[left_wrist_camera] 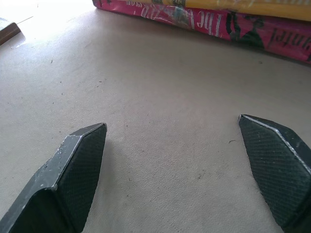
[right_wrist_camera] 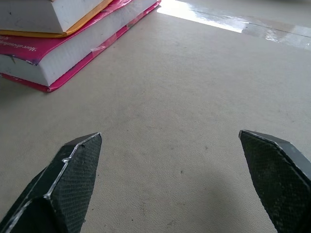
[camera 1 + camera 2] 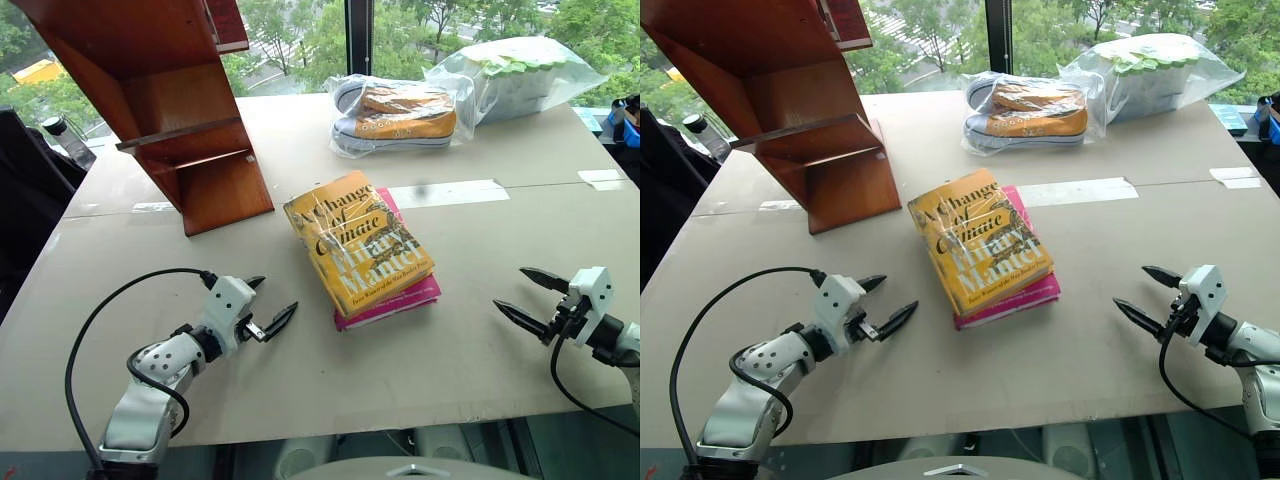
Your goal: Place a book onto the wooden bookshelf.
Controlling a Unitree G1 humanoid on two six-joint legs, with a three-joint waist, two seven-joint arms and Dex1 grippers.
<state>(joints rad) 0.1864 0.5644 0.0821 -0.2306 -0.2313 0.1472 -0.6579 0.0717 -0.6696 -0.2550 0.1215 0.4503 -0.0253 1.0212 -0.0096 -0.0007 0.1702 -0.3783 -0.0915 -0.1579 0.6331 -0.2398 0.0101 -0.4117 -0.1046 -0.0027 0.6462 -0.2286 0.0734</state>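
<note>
Both my grippers, left [image 3: 265, 308] and right [image 3: 520, 297], hover with textured black fingers spread wide, empty, over the matte tan table [image 3: 450, 350]. Between them lies the book [image 3: 357, 240], a thick glossy yellow-orange hardback stacked flat on a pink paperback [image 3: 400, 300], long axis running diagonally away. Beyond it, left, stands the polished reddish-brown wooden bookshelf [image 3: 190, 130].

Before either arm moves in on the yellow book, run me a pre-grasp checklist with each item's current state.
1. Left hand open, holding nothing: ok.
2. Right hand open, holding nothing: ok.
3. The book on top of the stack, nothing on it: ok.
4. Pink paperback lies under it and may shift on lifting: not ok.
5. Table bare between both hands and the book: ok.
6. Wooden bookshelf has a free shelf: ok.
</note>
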